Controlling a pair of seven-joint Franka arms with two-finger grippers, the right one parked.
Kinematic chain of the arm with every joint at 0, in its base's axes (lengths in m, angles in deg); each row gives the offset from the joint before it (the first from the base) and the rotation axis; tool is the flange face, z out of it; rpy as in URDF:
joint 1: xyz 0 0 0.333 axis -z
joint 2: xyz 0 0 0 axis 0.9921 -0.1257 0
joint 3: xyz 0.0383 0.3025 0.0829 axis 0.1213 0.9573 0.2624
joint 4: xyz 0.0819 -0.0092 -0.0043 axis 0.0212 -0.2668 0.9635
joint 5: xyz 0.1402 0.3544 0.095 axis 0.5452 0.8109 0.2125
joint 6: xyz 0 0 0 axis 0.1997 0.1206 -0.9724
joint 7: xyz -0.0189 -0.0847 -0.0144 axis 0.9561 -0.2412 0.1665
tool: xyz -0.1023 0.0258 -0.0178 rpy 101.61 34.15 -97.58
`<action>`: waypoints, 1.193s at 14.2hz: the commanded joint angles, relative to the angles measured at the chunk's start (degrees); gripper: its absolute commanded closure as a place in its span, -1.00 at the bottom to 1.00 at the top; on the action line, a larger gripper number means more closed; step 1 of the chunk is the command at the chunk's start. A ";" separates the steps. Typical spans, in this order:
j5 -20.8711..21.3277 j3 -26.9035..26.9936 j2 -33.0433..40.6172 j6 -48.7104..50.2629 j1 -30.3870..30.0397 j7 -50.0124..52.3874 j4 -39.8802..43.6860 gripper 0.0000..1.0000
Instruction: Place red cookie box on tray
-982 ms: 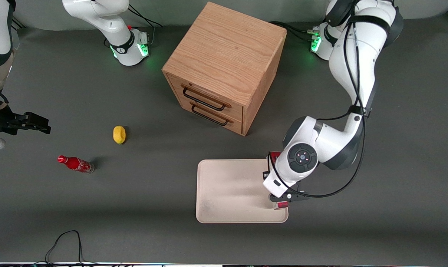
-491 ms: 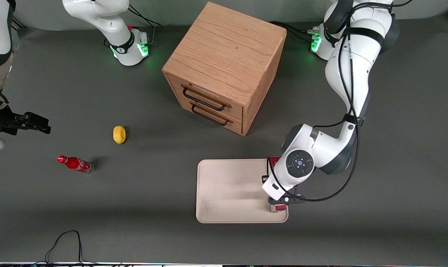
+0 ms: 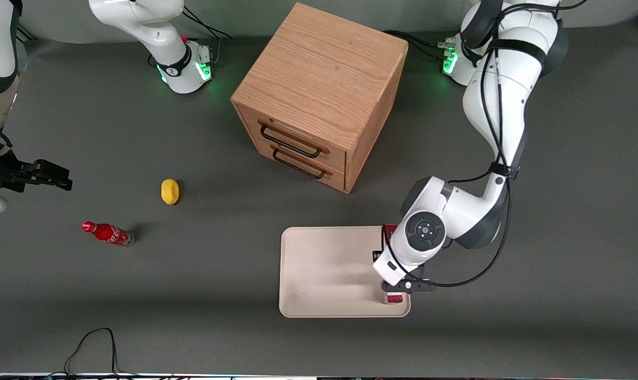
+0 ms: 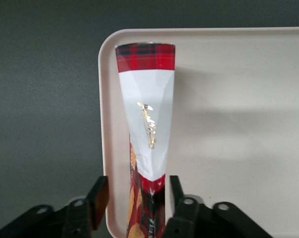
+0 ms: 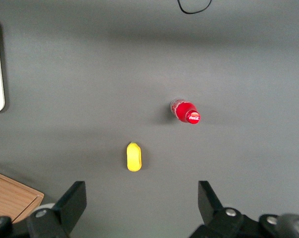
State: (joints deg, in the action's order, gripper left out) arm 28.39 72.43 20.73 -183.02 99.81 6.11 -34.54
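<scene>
The red cookie box point(image 4: 145, 114) stands on its thin long edge on the cream-pink tray point(image 4: 238, 124), close along the tray's rim at the working arm's end. My left gripper point(image 4: 138, 191) straddles the box around its middle and is open: one finger point(image 4: 100, 198) stands clearly apart from the carton, the other sits close beside it. From the front, the gripper point(image 3: 398, 287) hangs over the tray point(image 3: 324, 269) corner, and the wrist hides most of the box point(image 3: 393, 298), leaving only its red ends showing.
A wooden drawer cabinet point(image 3: 319, 95) stands farther from the front camera than the tray. A yellow fruit point(image 3: 169, 191) and a small red cola bottle point(image 3: 108, 233) lie toward the parked arm's end. A black cable point(image 3: 94, 343) loops at the table's front edge.
The wrist and upper arm have shifted a little over the tray corner. The box's red end under the gripper now shows slightly nearer the tray's front rim.
</scene>
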 commanded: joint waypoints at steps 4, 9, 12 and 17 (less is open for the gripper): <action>-0.50 0.38 12.54 17.91 0.46 -0.25 0.59 -1.00; -4.02 0.56 27.05 33.22 0.37 -0.95 0.15 -1.00; -4.20 0.65 32.86 36.58 -2.43 -1.39 -3.17 -1.00; -8.23 0.73 49.54 27.56 -15.42 -16.83 -25.64 -1.00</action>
State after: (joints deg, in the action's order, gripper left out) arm 23.04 73.13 59.59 -149.31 90.02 -4.57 -45.47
